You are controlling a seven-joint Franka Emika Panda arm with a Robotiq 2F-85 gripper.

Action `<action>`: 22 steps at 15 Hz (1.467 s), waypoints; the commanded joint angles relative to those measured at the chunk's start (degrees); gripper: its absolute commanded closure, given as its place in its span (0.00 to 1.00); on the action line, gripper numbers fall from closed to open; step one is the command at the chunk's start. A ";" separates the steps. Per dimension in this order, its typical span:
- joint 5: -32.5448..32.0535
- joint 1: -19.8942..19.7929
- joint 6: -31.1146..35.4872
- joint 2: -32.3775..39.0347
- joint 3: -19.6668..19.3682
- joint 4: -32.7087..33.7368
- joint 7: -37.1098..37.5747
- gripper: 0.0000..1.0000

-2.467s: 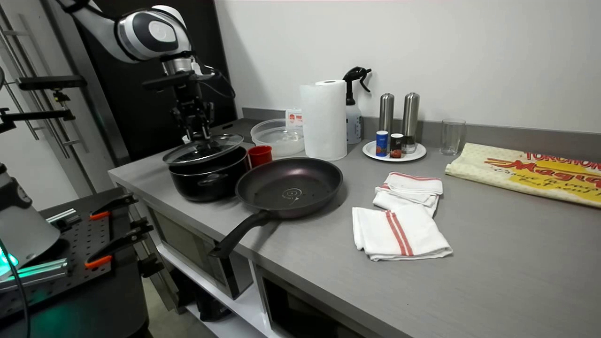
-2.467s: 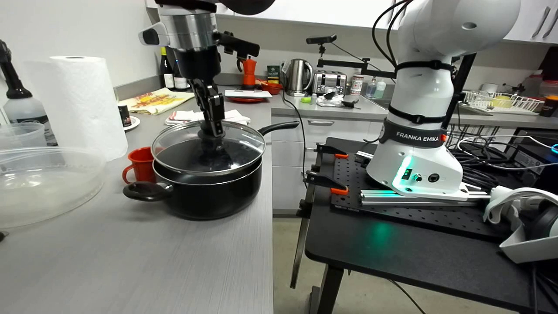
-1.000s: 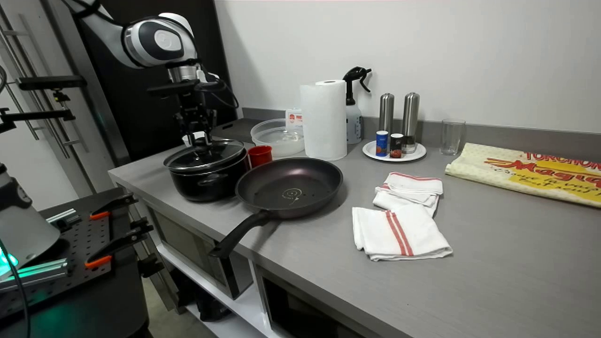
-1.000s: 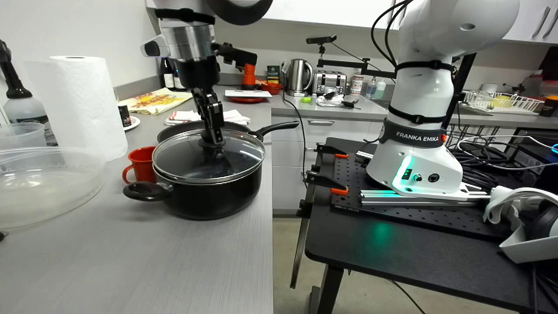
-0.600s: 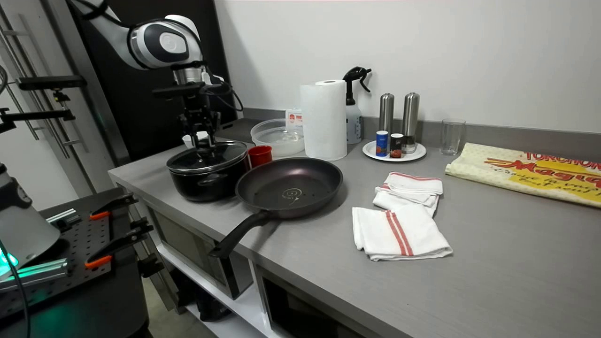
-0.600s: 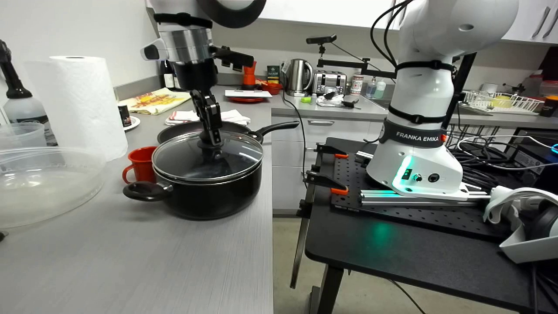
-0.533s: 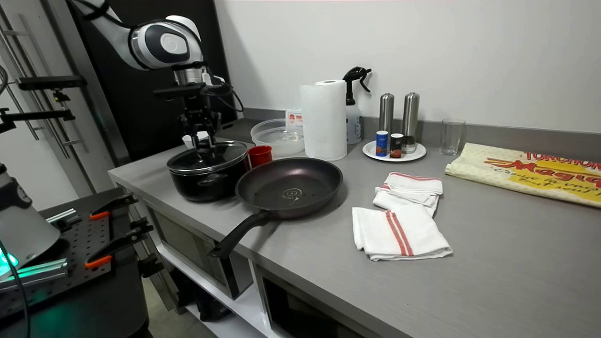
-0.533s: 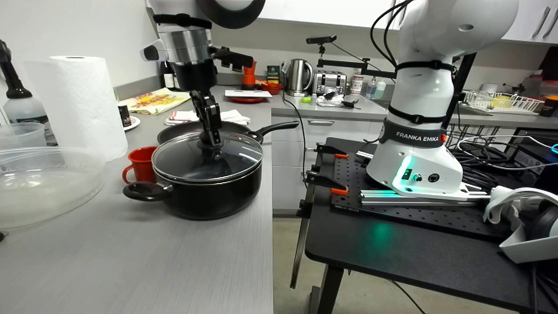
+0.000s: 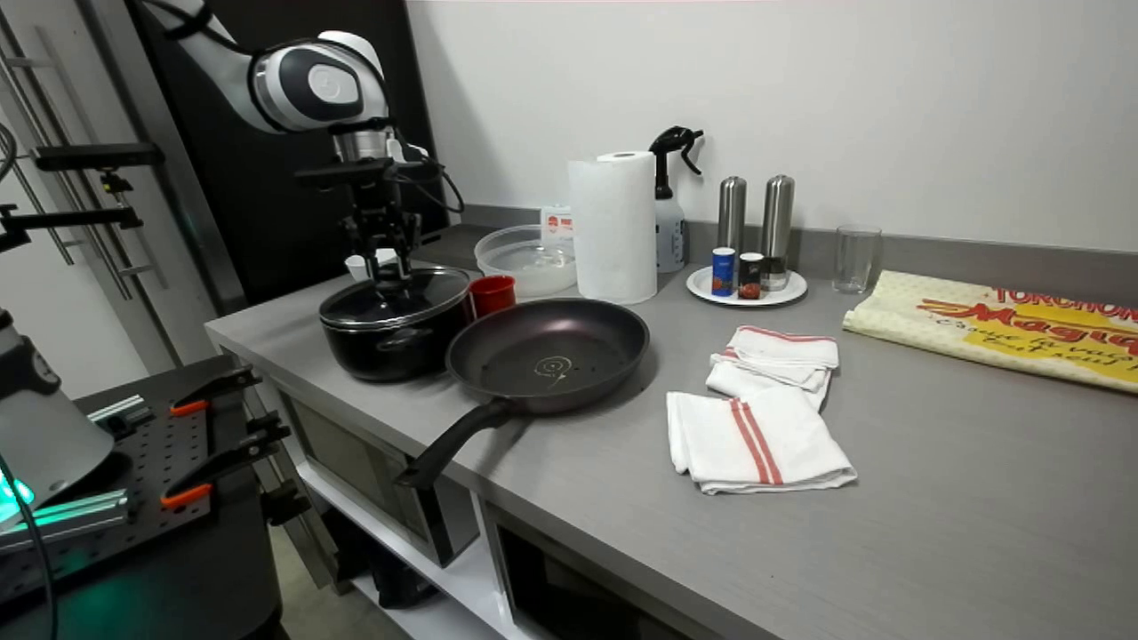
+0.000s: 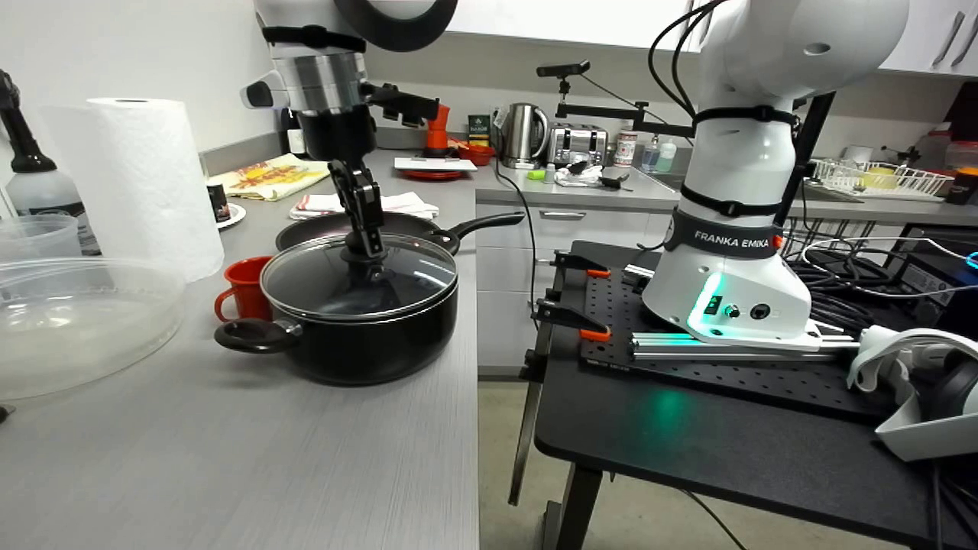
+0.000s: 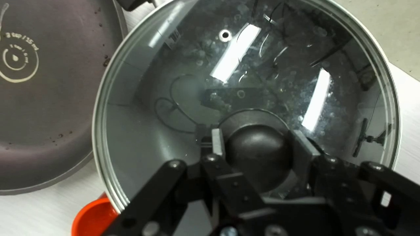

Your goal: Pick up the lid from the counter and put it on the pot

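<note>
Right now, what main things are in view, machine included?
pot: 1, black, on counter
lid: 1, clear, over pot
counter: 1, grey, under pot
frying pan: 1, black, beside pot
mug: 1, red, beside pot
paper roll: 1, white, on counter
plate: 1, white, under shakers
shakers: 2, blue and black, on plate
glass: 1, clear, near plate
dish towels: count unclear, red-striped white, on counter
gripper: 1, black, holding lid
arm: 1, mostly white, above gripper

On the grey counter (image 9: 933, 533) we see the frying pan (image 9: 569, 347), the pot (image 9: 373, 357) and red mug (image 10: 250, 289) just beside it, paper roll (image 9: 613, 231) and towels (image 9: 773, 416) near it, white plate (image 9: 699, 284) farther off.
</note>
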 commanded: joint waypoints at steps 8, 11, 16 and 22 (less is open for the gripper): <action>1.76 -0.34 -0.87 -0.40 0.12 0.50 -1.60 0.75; 1.75 -0.39 -0.58 -0.63 0.11 0.00 -1.48 0.75; 1.74 -0.44 0.01 -1.15 0.09 -0.89 -1.31 0.75; 1.78 -0.50 0.61 -1.37 0.07 -1.65 -1.22 0.75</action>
